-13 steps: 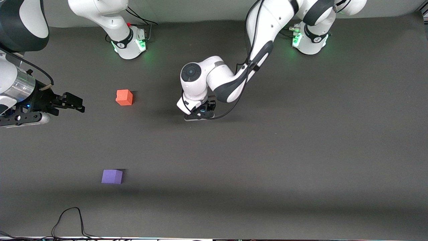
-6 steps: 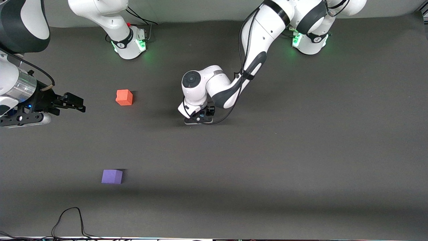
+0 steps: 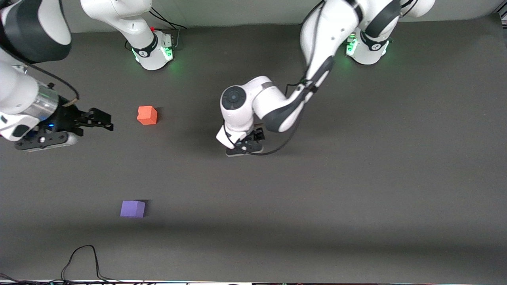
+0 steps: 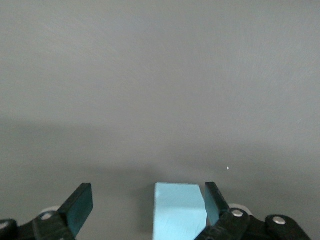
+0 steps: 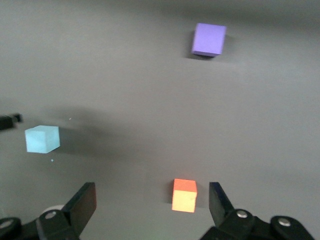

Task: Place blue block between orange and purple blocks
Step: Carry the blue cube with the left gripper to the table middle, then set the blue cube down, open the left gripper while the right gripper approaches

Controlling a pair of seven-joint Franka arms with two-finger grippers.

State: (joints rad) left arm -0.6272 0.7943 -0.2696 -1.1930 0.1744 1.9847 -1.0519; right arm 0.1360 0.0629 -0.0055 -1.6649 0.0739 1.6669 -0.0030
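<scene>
You are looking at three blocks, one of each colour, and two grippers. Nearest the front camera, one black cable point(image 3: 83, 257) is looping onto the table's point(image 3: 356, 198) edge at the right arm's end. Slightly farther in, the single purple block point(image 3: 132, 208) is sitting alone, with nothing touching it.

Farther again, around mid-table, the left gripper point(image 3: 243, 148) is pointing down well above the surface. Its own body is hiding the blue block from the front camera. In the left wrist view, the left gripper point(image 4: 146, 192) is standing spread wide with the one blue block point(image 4: 177, 210) below its fingers. The block is sitting on the table, touching neither finger, and nothing is clamping it. The right wrist view is showing the blue block point(image 5: 42, 138) resting on the table. It is lying toward the left arm's end from both other blocks, not in the gap between them.

The right gripper point(image 3: 103, 120) is hanging over the table near the right arm's end, just beside the orange block. Its fingers are parted and carrying nothing. Its camera is taking in all three blocks past the spread gripper point(image 5: 152, 197), the purple block point(image 5: 209, 39) among them.

The one orange block point(image 3: 147, 115) is lying farthest back, well apart from the purple one.
</scene>
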